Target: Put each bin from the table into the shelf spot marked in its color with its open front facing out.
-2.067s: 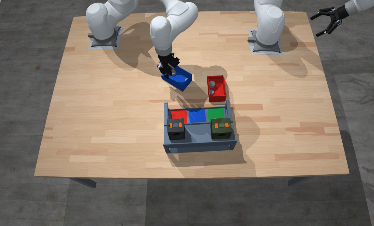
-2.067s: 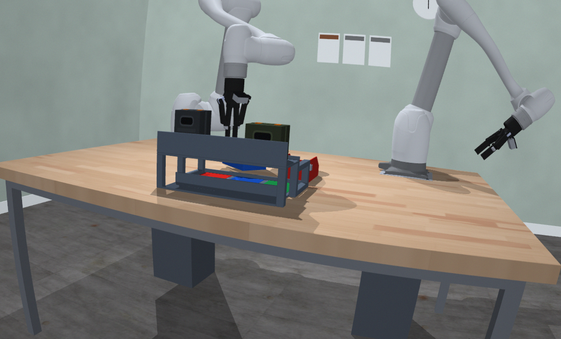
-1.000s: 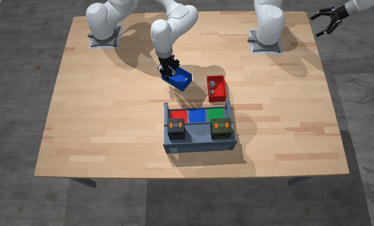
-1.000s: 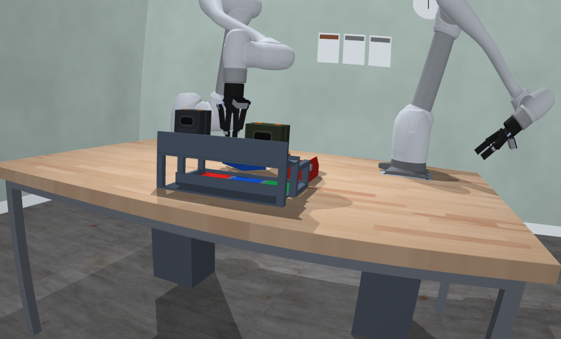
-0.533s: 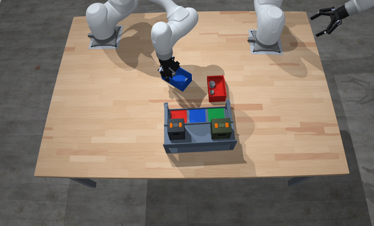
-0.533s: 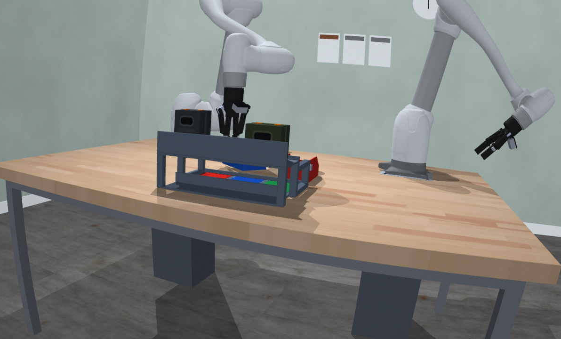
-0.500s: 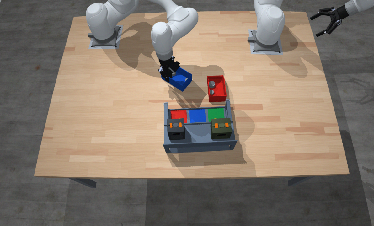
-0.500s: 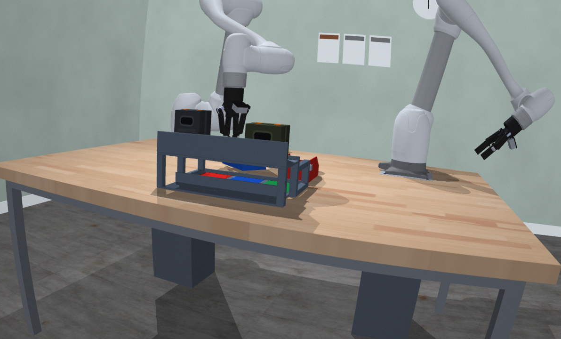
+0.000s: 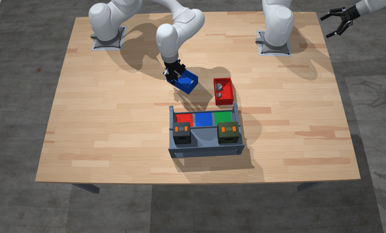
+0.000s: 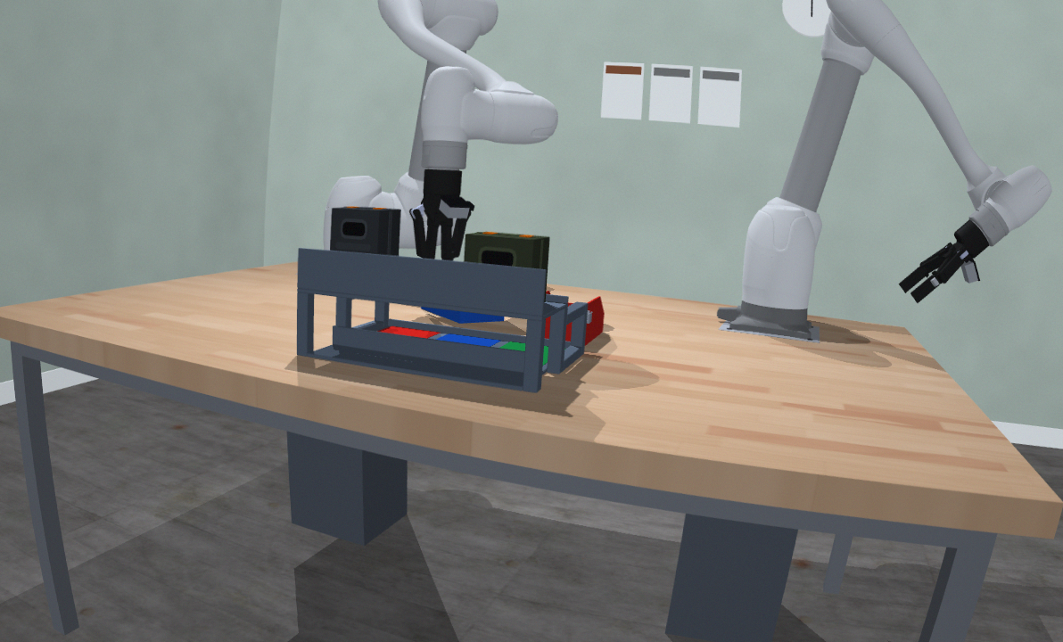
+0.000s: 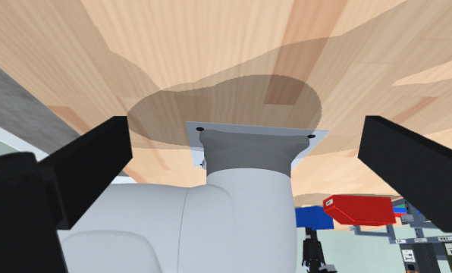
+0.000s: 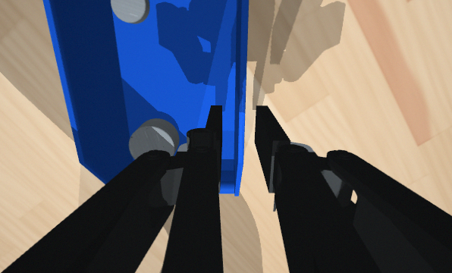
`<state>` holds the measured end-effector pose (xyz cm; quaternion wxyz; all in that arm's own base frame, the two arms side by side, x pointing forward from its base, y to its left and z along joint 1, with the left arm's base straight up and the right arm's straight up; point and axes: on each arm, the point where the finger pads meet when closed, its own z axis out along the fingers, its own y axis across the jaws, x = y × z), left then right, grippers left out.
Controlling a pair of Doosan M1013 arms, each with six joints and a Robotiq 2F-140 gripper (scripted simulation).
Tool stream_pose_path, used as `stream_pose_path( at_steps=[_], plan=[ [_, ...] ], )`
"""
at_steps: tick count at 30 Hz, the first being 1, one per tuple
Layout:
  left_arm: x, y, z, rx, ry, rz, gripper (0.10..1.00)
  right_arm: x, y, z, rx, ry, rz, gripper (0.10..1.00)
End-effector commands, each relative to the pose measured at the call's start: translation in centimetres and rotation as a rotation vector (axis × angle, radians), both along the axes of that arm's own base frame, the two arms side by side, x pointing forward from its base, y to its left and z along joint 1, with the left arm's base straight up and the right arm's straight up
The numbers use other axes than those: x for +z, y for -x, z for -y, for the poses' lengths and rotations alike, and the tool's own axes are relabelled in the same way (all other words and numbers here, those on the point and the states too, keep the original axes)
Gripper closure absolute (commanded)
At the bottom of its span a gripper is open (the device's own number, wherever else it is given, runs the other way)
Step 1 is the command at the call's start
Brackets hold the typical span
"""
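The blue bin (image 9: pixel 185 82) (image 10: pixel 463 315) (image 11: pixel 313 217) (image 12: pixel 146 76) stands turned at an angle on the table, grey round parts inside. My right gripper (image 9: pixel 174 81) (image 10: pixel 438 256) (image 12: pixel 238 123) is open a little, its fingertips on either side of the bin's side wall, with gaps. The red bin (image 9: pixel 226 89) (image 11: pixel 362 210) stands beside it with two grey parts. The shelf (image 9: pixel 203 141) (image 10: pixel 424 275) shows a red mark (image 9: pixel 184 119), a blue mark (image 9: pixel 203 118) and a green mark (image 9: pixel 222 117), all uncovered where visible. My left gripper (image 9: pixel 323 27) (image 10: pixel 910 293) (image 11: pixel 244 137) is wide open and empty, beyond the table edge.
A black case (image 9: pixel 181 137) (image 10: pixel 364 231) and an olive case (image 9: pixel 228 136) (image 10: pixel 511 247) stand on the shelf's upper board. The red bin is close to the shelf's end post. The left arm's base (image 9: pixel 275 47) is bolted to the table. No green bin is seen.
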<state>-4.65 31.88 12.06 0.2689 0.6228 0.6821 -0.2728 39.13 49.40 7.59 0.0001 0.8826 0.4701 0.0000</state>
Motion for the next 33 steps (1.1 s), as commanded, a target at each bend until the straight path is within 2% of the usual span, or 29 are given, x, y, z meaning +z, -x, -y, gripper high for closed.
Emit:
stream_pose_path(
  at_steps=[1,14,15,33],
  plan=[
    [0.03,0.01,-0.03,0.000,-0.001,0.000,0.098,0.05,-0.02,-0.04,0.000,-0.001,0.001,0.861],
    [0.03,0.01,-0.03,0.000,-0.001,0.000,0.098,0.05,-0.02,-0.04,0.000,-0.001,0.001,0.861],
    [0.03,0.01,-0.03,0.000,-0.001,0.000,0.098,0.05,-0.02,-0.04,0.000,-0.001,0.001,0.999],
    [0.03,0.01,-0.03,0.000,-0.001,0.000,0.098,0.05,-0.02,-0.04,0.000,-0.001,0.000,0.999]
  ],
)
